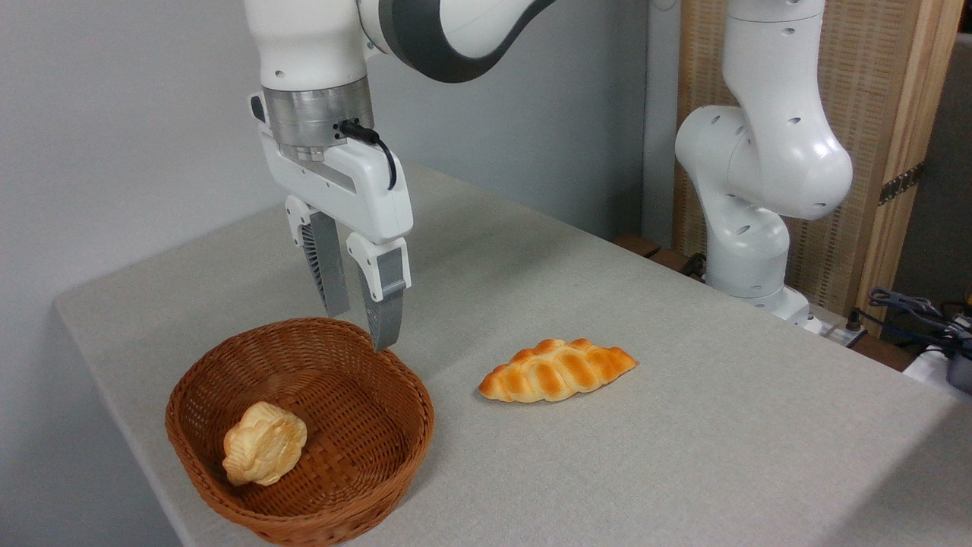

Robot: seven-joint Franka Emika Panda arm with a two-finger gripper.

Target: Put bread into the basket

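Honestly, gripper (364, 323) hangs open and empty over the basket's (228, 365) far rim; bread (557, 370) lies off right, so a shallow pinch could slip off that rounded crust.

pale bun (263, 453), cables (915, 310) at rt

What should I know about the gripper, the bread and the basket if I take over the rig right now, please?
Gripper: open and empty, fingers pointing down, over the basket's far rim.
Bread: lying flat on the table, right of the basket and apart from it, untouched.
Basket: near the table's left front edge, holding only a small pale bun.
Done: nothing yet for the bread.
Left: move right to the bread, grasp it, carry it over and set it in the basket beside the bun.
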